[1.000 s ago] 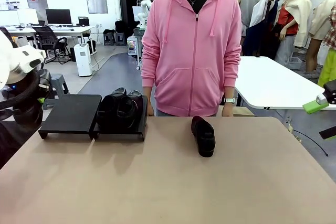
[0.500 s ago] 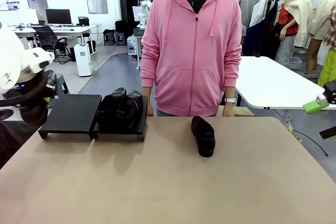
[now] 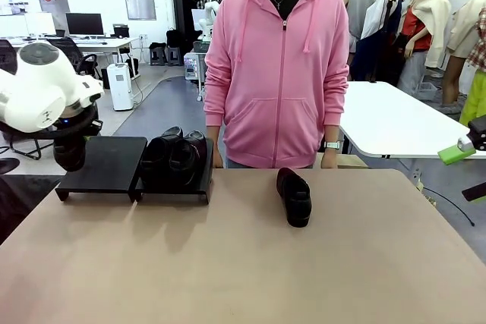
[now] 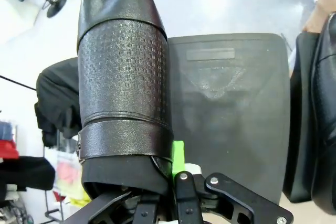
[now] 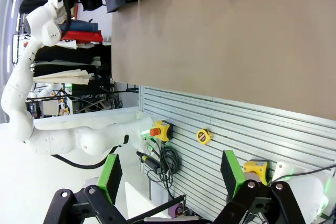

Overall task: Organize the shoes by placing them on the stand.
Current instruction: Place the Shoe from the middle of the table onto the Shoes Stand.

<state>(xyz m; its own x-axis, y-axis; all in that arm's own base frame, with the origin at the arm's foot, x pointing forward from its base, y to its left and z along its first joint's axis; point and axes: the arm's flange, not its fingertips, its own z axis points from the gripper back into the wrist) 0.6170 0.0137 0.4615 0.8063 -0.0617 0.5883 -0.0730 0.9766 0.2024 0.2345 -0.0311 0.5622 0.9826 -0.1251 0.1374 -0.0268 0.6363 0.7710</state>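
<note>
Shoe [image 4: 123, 77] clamped in left jaws hides part of the stand [image 4: 231, 119].

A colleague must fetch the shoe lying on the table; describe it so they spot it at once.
Start at the tan table in front of the person in the pink hoodie. Near its far edge, before that person, lies one black loafer. Unlike the pair on the black stand, it sits alone on the tabletop.
</note>
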